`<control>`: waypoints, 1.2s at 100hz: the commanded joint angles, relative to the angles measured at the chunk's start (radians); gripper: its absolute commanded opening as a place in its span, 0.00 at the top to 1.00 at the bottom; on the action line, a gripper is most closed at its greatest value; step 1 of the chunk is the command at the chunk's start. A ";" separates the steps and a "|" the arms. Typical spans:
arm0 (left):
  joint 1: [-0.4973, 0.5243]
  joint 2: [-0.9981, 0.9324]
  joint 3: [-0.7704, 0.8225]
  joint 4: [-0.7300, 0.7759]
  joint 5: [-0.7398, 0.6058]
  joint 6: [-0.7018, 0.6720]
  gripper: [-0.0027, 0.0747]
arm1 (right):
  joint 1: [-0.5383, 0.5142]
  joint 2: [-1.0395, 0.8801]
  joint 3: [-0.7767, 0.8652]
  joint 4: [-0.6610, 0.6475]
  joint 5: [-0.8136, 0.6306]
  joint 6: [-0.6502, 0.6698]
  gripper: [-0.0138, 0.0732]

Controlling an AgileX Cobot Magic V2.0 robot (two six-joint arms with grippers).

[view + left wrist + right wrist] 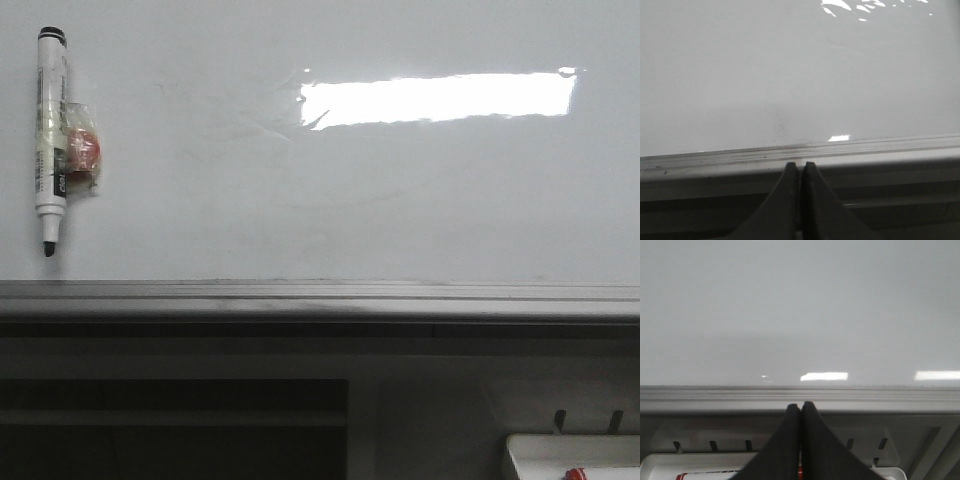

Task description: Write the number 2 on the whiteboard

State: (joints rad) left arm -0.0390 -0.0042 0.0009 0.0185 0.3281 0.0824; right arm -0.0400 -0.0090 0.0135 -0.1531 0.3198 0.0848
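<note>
In the front view, the whiteboard is being shown bare of any drawn 2, with a marker hanging tip-down at its left edge above the rail. In the left wrist view, the left gripper is being held pressed together below the rail. In the right wrist view, the right gripper is likewise being held pressed together, above a tray.

The place looks like an office, classroom or lab workspace; a large glossy whiteboard with faint erased smudges fills the front view; a grey metal rail runs along its bottom edge; a black-capped marker hangs on the board at the left; a strip-shaped ceiling light reflection glares on the surface; a small white tray sits below.
</note>
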 commanded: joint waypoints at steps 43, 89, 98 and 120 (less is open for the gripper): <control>0.003 -0.028 0.012 -0.006 -0.066 -0.011 0.99 | -0.007 -0.022 0.025 0.000 -0.028 -0.008 0.91; 0.003 -0.028 0.012 -0.047 -0.204 -0.011 0.99 | -0.007 -0.022 0.025 0.001 -0.218 -0.008 0.91; 0.003 -0.028 0.012 -0.052 -0.269 -0.011 0.99 | -0.007 -0.022 0.025 0.001 -0.417 -0.008 0.91; 0.005 -0.028 0.012 -0.040 -0.269 -0.011 0.99 | -0.007 -0.022 0.025 0.001 -0.633 -0.008 0.91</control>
State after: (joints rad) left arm -0.0390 -0.0042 0.0009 -0.0202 0.1431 0.0824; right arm -0.0400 -0.0090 0.0135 -0.1512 -0.1729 0.0848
